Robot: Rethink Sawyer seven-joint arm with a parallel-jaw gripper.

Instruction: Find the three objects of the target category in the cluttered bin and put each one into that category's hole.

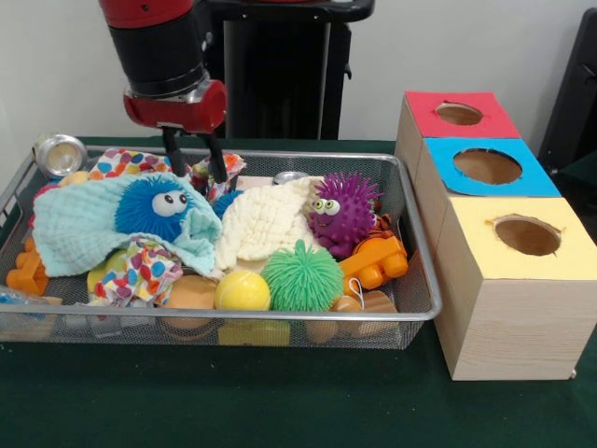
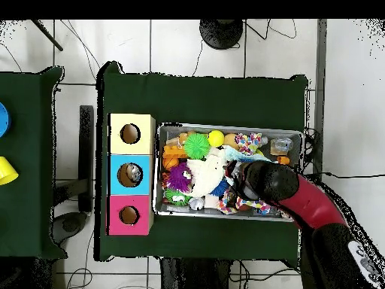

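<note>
Hovering over the wire bin (image 1: 422, 245) — gripper (image 1: 194, 159) parted, empty — no readable labels.

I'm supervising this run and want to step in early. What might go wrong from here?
The gripper hangs open over loose cloths; it may snag the polka-dot cloth rather than a toy. The blue fuzzy toy lies wrapped in the teal cloth, so a lift could drag both over the bin rim.

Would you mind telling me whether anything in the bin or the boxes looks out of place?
Not really: the yellow box sits in line with the blue box and red box. The bin is just jumbled, nothing spilled.
</note>
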